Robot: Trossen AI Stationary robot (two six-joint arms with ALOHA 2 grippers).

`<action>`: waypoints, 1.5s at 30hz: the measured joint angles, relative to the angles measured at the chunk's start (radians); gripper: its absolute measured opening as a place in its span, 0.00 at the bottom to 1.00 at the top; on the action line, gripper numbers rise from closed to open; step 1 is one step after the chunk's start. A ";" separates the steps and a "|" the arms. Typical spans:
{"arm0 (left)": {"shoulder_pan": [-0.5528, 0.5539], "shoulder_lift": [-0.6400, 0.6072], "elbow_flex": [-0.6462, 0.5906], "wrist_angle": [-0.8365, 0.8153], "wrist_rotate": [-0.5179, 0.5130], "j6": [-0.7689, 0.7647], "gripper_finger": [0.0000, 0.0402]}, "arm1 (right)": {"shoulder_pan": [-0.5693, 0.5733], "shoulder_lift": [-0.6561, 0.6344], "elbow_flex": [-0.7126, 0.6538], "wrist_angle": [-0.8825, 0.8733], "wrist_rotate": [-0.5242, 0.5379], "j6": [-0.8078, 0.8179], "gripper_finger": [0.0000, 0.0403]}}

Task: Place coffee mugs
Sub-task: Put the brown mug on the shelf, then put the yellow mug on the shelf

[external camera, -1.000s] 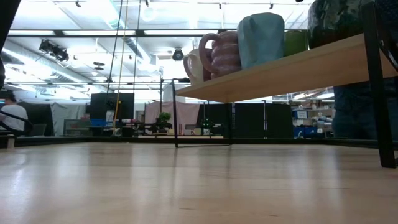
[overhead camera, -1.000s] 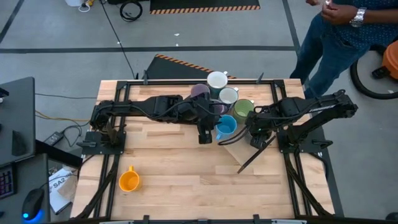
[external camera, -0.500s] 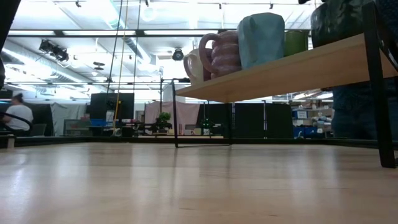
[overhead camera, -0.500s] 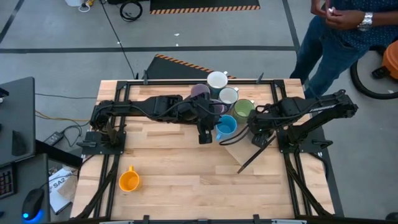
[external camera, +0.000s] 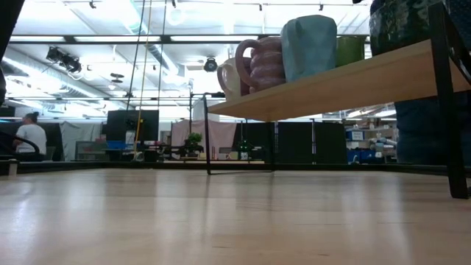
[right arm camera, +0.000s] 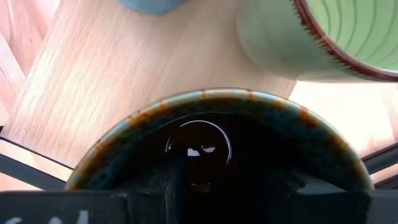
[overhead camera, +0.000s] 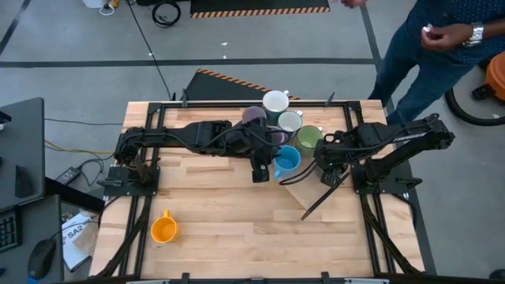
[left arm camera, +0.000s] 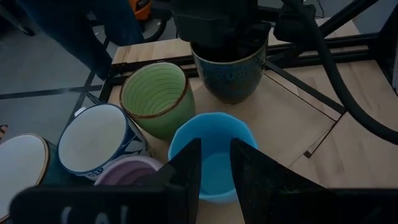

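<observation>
Nothing has shifted on the table this past second: my right claw (overhead camera: pixel 324 156) still clamps the dark mug's (left arm camera: pixel 230 70) rim at centre-right by the green mug (overhead camera: pixel 308 138), left claw (overhead camera: pixel 263 163) still hovering empty over the blue mug (overhead camera: pixel 286 160), so placement stalls.

The dark mug (right arm camera: pixel 211 149) hides the right claw's (right arm camera: pixel 186 168) fingertips.

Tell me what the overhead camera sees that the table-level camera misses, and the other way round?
Only the overhead view shows the orange mug alone near the table's front left, both arms, and a person beside the table. Only the table-level view shows the shelf's wooden board from the side and a seated person far back in the room. Both show the blue mug and green mug clustered on that shelf.
</observation>
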 joint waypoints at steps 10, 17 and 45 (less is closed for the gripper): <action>0.000 0.000 0.000 0.000 0.000 -0.012 0.23 | -0.027 -0.014 0.076 -0.033 -0.080 -0.013 0.39; 0.000 0.000 0.000 0.003 0.057 -0.018 0.23 | -0.026 -0.053 0.142 -0.023 -0.090 -0.038 0.39; 0.154 -0.081 -0.076 -0.015 0.288 -0.312 0.23 | -0.305 -0.271 0.146 0.544 -0.276 -0.661 0.38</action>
